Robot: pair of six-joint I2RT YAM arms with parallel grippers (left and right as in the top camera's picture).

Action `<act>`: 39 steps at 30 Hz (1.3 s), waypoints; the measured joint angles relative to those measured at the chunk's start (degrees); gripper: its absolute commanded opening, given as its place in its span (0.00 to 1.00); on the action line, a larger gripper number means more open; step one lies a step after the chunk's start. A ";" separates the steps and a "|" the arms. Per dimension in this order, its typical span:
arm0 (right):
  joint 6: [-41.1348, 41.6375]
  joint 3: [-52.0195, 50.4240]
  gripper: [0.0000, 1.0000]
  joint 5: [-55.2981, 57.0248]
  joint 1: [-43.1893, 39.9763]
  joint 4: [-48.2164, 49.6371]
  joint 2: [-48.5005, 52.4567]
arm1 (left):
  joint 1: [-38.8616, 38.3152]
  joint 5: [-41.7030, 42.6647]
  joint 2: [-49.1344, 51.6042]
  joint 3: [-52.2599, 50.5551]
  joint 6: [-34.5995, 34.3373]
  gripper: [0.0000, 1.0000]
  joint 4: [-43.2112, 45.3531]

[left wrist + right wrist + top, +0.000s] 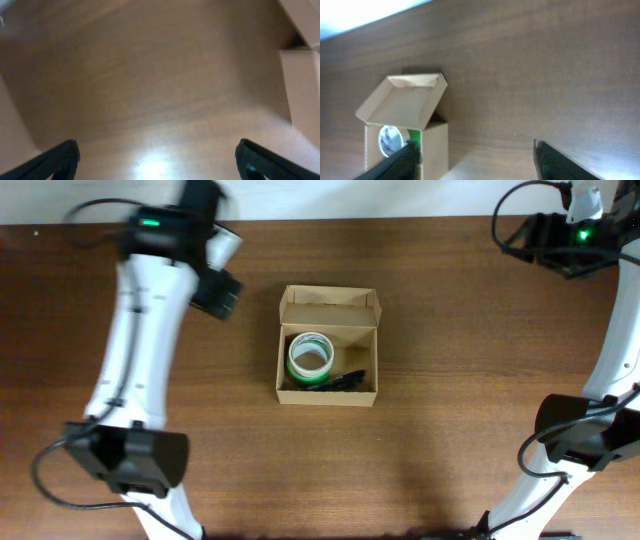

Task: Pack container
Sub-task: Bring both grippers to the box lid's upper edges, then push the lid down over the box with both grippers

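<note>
Overhead, the small tan cardboard box (328, 345) sits with its flap open between both pincers, near the left pincer (215, 292) and well apart from the right pincer (535, 242); a green-and-white tape roll (310, 356) lies inside. Left wrist: black fingers (55, 162) spread wide, empty, box wall to the pincer's right. Right wrist: fingers (402, 160) likewise apart, holding nothing, box ahead to the left.

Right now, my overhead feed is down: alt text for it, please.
Open box on the table, flap back, holds a green-and-white tape roll and a dark item. The left hand hovers at its left; the right arm is in the far right corner.
</note>
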 measured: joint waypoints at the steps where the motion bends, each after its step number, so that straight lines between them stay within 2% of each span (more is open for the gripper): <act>1: -0.02 0.00 0.26 0.33 0.11 -0.76 0.13 | 2.12 2.47 0.00 0.00 -0.35 1.00 0.98; 2: -0.02 -0.02 0.12 0.70 0.22 -1.29 0.48 | 4.61 6.05 0.00 0.00 -0.72 0.93 2.08; 3: 0.50 -0.09 0.05 0.90 0.33 -1.64 0.90 | 6.32 9.14 0.00 0.00 -1.07 0.84 3.21; 4: 0.85 -0.72 0.04 1.03 0.52 -1.60 1.29 | 8.04 12.57 0.00 0.00 -1.38 0.73 4.94; 5: 1.09 -1.70 0.04 1.20 0.85 -1.60 1.75 | 9.64 16.33 0.00 0.00 -2.03 0.58 7.04; 7: 1.55 -4.57 0.04 1.42 1.86 -1.40 2.82 | 11.43 21.59 0.07 0.00 -2.16 0.05 9.27; 8: 1.60 -6.25 0.04 1.42 2.51 -1.07 3.52 | 11.91 23.91 0.11 0.00 -2.21 0.02 9.81; 13: 1.68 -18.84 0.04 0.48 6.73 7.96 6.49 | 11.43 33.24 4.83 0.42 -2.62 0.02 10.82; 17: 2.40 -30.25 0.04 -4.22 9.38 17.16 7.61 | 10.71 41.77 14.23 0.44 -2.60 0.02 10.99; 21: 4.57 -36.98 0.04 -7.37 10.05 23.47 7.63 | 10.71 49.16 22.91 0.33 -2.62 0.02 10.73; 29: 6.14 -42.82 0.04 -10.01 11.47 30.25 7.63 | 9.97 58.07 31.39 0.20 -2.47 0.02 9.25; 39: 7.48 -46.31 0.04 -13.20 21.31 41.55 7.63 | 6.64 67.04 35.58 0.20 -2.40 0.02 8.61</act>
